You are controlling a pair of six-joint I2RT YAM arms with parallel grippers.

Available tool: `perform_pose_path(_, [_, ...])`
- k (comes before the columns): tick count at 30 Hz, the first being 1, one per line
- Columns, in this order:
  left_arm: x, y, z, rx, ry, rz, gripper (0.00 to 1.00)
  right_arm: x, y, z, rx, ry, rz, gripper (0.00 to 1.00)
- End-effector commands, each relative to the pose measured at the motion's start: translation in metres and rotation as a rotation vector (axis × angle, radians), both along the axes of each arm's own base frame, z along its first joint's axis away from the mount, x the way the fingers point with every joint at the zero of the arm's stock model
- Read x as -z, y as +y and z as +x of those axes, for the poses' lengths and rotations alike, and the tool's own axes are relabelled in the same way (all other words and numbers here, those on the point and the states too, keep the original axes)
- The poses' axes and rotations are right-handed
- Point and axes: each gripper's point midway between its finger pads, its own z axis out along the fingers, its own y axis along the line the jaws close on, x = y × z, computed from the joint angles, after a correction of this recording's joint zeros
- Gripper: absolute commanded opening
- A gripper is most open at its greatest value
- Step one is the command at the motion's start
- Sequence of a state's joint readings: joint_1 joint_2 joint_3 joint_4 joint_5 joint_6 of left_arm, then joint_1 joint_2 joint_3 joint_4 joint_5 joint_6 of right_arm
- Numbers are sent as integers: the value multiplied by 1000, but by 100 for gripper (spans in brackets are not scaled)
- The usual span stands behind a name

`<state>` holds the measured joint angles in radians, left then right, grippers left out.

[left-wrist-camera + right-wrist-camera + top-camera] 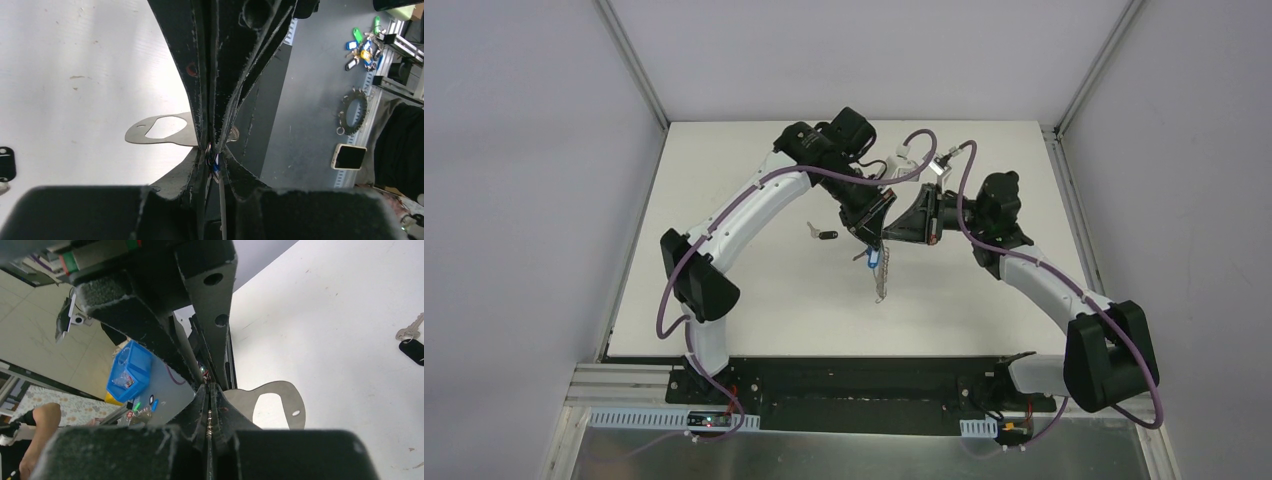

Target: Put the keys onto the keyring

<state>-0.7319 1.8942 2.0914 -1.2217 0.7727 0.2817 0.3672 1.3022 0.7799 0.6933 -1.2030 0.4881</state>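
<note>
Threading looks in hand: the right end effector (209, 400) is clamped tight on the keyring (296, 405), the left end effector (214, 155) nips the blue-tagged key (215, 169), which next needs careful guiding on.

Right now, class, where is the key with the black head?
In the top view, the black-headed key lies on the white table, left of centre, just to the left of the left gripper and apart from it.

Right of the left gripper (215, 150) lie a bunch of coloured plastic key tags (362, 47) and, lower, a white-cased dark-screened device (348, 156).
</note>
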Motion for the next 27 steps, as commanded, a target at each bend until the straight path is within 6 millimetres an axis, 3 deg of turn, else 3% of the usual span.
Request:
perform_pose_path(1, [-14,5,-6,16,-69,-40,14,-33,-4,23,111,-53,78,0])
perform_pose_path(12, [-14,-2,-3,10,-70,-59,21,-30,-5,30,144,-21,74,0])
perform_pose_path(22, [-22,22,8,-6,-191,-40,40,-25,-10,26,116,-53,58,0])
perform_pose_path(27, [-27,24,16,2,-279,-75,45,-23,-10,20,93,-62,53,0])
